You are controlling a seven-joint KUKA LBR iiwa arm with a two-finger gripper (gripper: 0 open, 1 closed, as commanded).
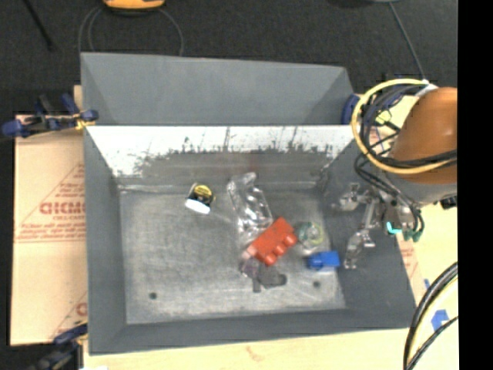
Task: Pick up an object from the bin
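My gripper [356, 247] hangs at the bin's right side, its metal fingers pointing down beside the right wall. Just left of it lies a small blue block [323, 261] on the bin floor, apart from the fingers. A clear round thing with a greenish tint [311, 235] rests a little above the blue block. Further left sits a red toy brick [271, 242]. Nothing shows between the fingers.
A crumpled clear plastic piece [248, 203] lies up-left of the red brick, a dark grey thing [264, 279] below it. A small white, yellow and black thing [199, 199] sits at the back left. The orange-covered arm with cables stands over the right rim.
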